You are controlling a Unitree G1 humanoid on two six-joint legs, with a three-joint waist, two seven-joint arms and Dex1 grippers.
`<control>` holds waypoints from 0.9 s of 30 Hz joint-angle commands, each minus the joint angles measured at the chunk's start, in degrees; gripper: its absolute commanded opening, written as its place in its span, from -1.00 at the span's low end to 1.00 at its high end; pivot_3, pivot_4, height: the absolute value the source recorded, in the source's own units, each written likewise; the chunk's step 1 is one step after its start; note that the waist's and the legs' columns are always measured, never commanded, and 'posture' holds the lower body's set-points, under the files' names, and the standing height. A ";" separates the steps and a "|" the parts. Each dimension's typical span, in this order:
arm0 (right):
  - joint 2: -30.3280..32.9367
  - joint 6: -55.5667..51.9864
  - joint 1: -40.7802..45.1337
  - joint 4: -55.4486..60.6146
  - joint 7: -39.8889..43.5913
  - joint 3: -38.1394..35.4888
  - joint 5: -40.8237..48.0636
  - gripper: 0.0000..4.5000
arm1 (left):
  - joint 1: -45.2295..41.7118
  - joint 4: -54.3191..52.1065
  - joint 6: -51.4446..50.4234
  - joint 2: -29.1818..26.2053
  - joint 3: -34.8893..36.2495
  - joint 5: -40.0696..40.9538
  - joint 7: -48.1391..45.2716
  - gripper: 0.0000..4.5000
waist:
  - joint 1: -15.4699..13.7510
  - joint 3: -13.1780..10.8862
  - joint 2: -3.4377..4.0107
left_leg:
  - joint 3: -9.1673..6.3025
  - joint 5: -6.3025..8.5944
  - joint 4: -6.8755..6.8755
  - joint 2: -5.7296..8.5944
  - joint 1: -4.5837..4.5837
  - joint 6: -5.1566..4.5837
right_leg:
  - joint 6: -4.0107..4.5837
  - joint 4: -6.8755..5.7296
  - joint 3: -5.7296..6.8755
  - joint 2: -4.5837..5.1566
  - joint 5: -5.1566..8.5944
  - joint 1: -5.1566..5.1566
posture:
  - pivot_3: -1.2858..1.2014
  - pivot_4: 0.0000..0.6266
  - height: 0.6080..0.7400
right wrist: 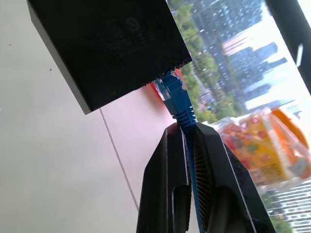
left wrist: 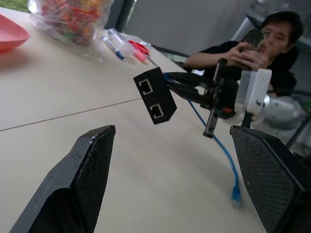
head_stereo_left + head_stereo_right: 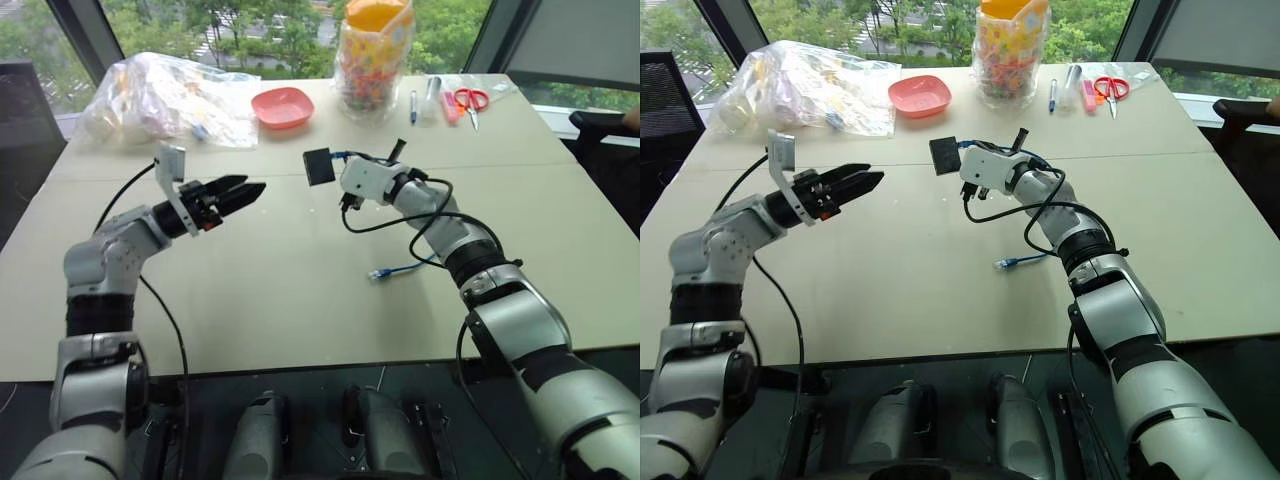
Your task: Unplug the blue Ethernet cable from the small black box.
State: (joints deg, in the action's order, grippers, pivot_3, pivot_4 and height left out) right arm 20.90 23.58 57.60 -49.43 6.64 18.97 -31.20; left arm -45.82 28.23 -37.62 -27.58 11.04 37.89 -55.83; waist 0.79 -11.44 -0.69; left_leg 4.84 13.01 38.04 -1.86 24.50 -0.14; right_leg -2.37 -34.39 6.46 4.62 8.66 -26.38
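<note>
We see a wide beige table [image 3: 300, 290] with a thin seam line across it. Behind the table there are big windows [image 3: 250, 20] with dark frames, and daylight comes through them; outside we see green trees. Near the table's far right corner, a dark chair [image 3: 600, 125] stands. Beyond the table's right side, a person [image 2: 252, 46] sits.

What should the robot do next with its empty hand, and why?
Probably bring the open left gripper across to grasp the small black box. The right gripper pinches the blue Ethernet cable, still plugged in, and the box hangs unsupported in the air.
</note>
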 commanded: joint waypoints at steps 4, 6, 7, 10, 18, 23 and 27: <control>2.22 -4.77 -3.38 16.92 -6.48 -1.73 -4.16 -0.97 | -16.14 26.14 12.26 5.40 -2.23 -8.03 -5.62 0.76 | 0.19 0.00 -0.01 | 0.04 0.00 0.00 0.02 -0.01 0.00 | -0.01 0.02 0.00 0.00 0.00 0.01 | 0.03 -0.52 1.00; 2.35 -6.32 -4.41 19.53 -5.99 -1.76 -4.28 -0.97 | -19.14 31.45 14.47 6.79 -1.51 -9.34 -6.65 0.76 | 0.27 0.00 -0.02 | 0.04 0.00 0.00 0.02 -0.01 -0.01 | -0.02 0.03 0.00 -0.01 0.00 0.01 | 0.03 -0.52 1.00; 2.40 -7.03 -4.93 20.71 -5.61 -1.79 -4.24 -0.97 | -20.41 33.56 15.45 7.43 -0.98 -9.75 -7.03 0.76 | 0.36 0.00 -0.02 | 0.05 0.00 0.00 0.02 -0.01 -0.01 | -0.02 0.04 0.00 -0.01 0.00 0.01 | 0.03 -0.52 1.00; 2.59 -8.67 -6.33 24.00 -5.11 -1.81 -4.38 -0.97 | -23.06 37.68 17.47 9.10 0.14 -10.78 -7.80 0.76 | 0.39 0.00 -0.03 | 0.05 0.01 -0.01 0.01 -0.01 -0.02 | -0.02 0.04 0.00 -0.02 0.00 0.00 | 0.03 -0.52 1.00; 0.94 -12.95 -10.37 30.14 -4.35 -1.00 -5.07 -1.00 | -25.58 41.73 20.49 11.24 2.85 -12.47 -7.88 0.38 | 0.19 -0.01 -0.04 | 0.00 0.01 -0.01 0.00 0.00 -0.03 | -0.02 0.06 0.00 -0.01 0.00 0.01 | 0.03 -0.52 1.00; 0.03 -14.45 -11.82 32.55 -3.51 -0.54 -5.37 -1.00 | -25.54 41.71 19.95 11.24 3.62 -12.88 -9.95 -0.58 | 0.19 -0.01 -0.05 | 0.00 0.01 -0.01 0.00 0.00 -0.03 | -0.02 0.05 0.00 -0.01 0.00 0.00 | 0.03 -0.52 1.00; -0.01 -15.26 -12.64 33.39 -2.55 -0.57 -5.07 -1.00 | -25.46 41.53 19.66 10.99 4.14 -13.19 -10.97 -0.78 | 0.19 -0.01 -0.05 | -0.05 0.01 0.00 0.00 0.00 -0.03 | -0.02 0.06 0.01 -0.01 0.00 0.01 | 0.03 -0.52 1.00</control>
State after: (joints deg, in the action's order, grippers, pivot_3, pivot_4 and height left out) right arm 21.39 7.47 44.74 -20.33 3.71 18.48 -36.60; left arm -69.76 70.63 -18.39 -15.81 14.23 24.80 -66.82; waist 0.98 -11.45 -0.74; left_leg 4.76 13.03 38.04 -1.86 24.50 -0.17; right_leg -2.39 -34.33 6.47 4.61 8.66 -26.37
